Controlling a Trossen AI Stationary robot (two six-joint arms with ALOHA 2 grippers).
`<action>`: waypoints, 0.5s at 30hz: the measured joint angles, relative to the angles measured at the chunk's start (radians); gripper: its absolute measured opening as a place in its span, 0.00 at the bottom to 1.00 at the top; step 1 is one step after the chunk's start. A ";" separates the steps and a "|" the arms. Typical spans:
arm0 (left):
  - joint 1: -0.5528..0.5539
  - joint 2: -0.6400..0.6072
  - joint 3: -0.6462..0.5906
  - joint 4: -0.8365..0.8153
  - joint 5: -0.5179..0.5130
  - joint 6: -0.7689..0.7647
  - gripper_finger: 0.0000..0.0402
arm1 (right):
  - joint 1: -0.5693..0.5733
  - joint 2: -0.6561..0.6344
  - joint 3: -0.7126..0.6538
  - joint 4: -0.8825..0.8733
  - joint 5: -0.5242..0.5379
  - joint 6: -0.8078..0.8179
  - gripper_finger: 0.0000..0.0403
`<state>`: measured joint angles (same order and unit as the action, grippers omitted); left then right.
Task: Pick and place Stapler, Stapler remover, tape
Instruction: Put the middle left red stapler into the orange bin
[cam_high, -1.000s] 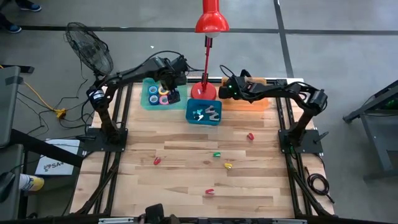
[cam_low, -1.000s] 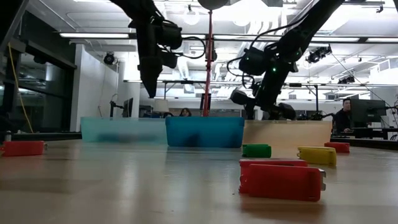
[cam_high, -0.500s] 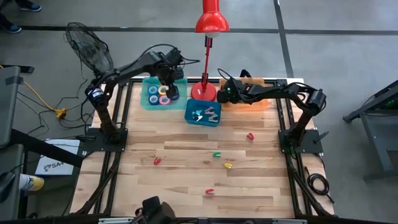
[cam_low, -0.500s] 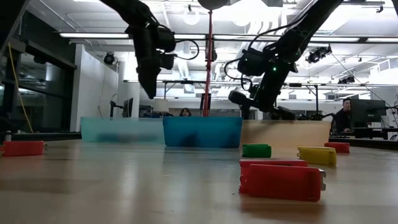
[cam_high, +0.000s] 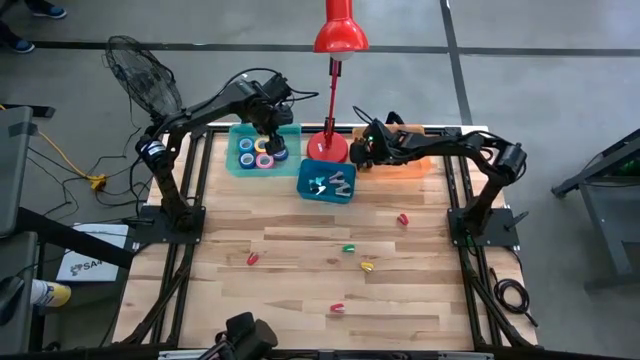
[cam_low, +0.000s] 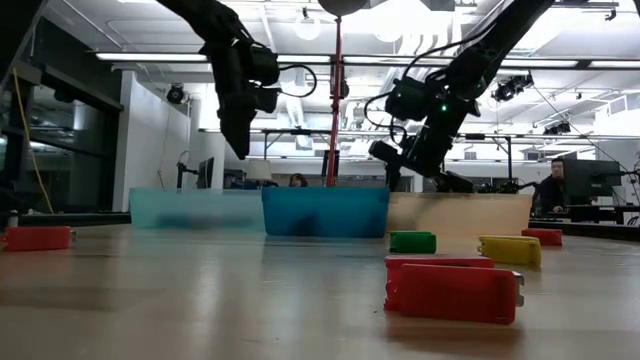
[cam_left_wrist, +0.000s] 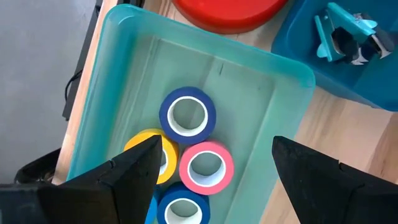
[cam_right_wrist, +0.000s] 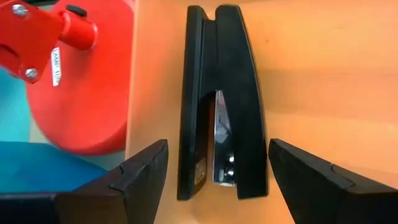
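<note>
A pale wood-plank worktop (cam_high: 300, 280) stands in an open hall with ceiling strip lights. At its far edge, the left gripper (cam_left_wrist: 211, 165) hangs wide open, empty, over glossy ring-shaped tape (cam_left_wrist: 188, 116) in a translucent teal bin (cam_left_wrist: 286, 81). The right gripper (cam_right_wrist: 217, 171), spread and empty, straddles a long black stapler (cam_right_wrist: 227, 93) in the orange bin (cam_right_wrist: 323, 74).

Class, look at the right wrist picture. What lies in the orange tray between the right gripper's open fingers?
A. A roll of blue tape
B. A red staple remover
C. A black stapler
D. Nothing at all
C. The right wrist view shows a black stapler lying on the floor of the orange tray, with the right gripper open above it, one finger on each side and not touching it.
</note>
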<state>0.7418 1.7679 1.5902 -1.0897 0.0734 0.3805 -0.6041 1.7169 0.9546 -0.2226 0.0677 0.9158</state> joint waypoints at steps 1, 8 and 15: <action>0.000 0.000 0.000 0.000 0.004 0.000 0.74 | 0.000 -0.008 0.000 -0.005 0.001 0.000 0.67; 0.005 -0.030 -0.001 -0.006 0.029 -0.018 0.74 | -0.005 -0.131 0.000 -0.092 0.045 -0.061 0.66; 0.004 -0.126 -0.001 -0.013 0.078 -0.070 0.74 | -0.004 -0.290 0.001 -0.191 0.084 -0.132 0.66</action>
<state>0.7460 1.6419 1.5894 -1.1029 0.1517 0.3104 -0.6079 1.4269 0.9558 -0.4136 0.1517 0.7841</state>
